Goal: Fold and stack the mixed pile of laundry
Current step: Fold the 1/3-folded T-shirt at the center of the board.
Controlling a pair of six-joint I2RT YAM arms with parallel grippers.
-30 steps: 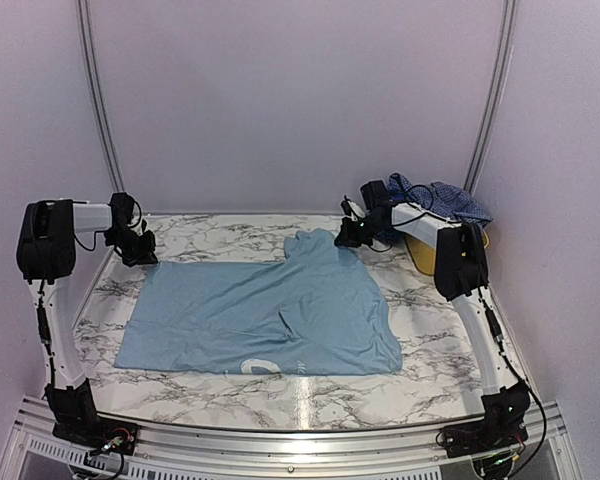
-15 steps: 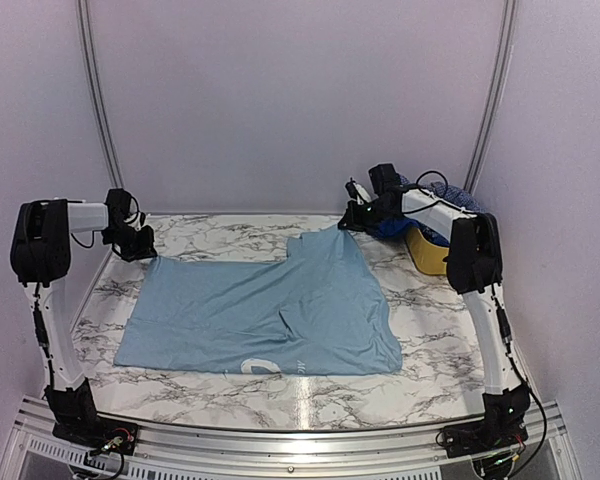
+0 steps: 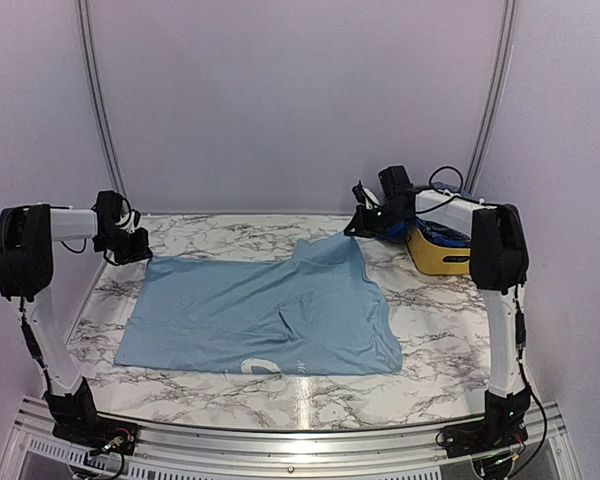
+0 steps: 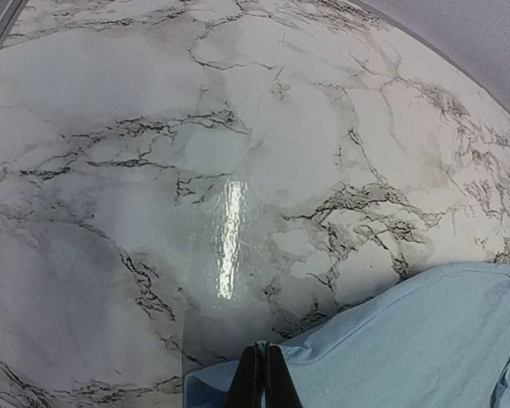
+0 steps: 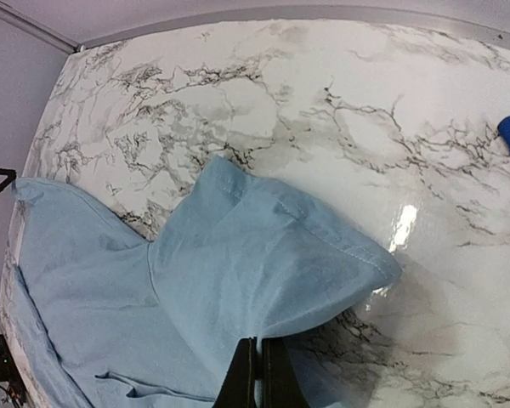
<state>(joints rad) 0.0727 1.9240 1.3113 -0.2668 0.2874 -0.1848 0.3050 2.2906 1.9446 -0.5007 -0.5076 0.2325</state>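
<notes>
The T-shirt [image 3: 260, 315] lies spread on the table [image 3: 230, 232]; the basket [image 3: 442, 260] (garments [image 3: 444, 237] in it) sits far right.

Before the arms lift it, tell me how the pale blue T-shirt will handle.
Probably floppy: the T-shirt lies flat with soft folds and would sag between grips. Likely light, being thin. It may slide on the glossy table.

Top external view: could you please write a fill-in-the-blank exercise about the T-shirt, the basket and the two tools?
The sky-blue T-shirt lies on a ___ table. The basket at the far right is ___. The left tool and the right tool are both ___ on the T-shirt's far edge.
Missing words: marble; yellow; shut.
</notes>
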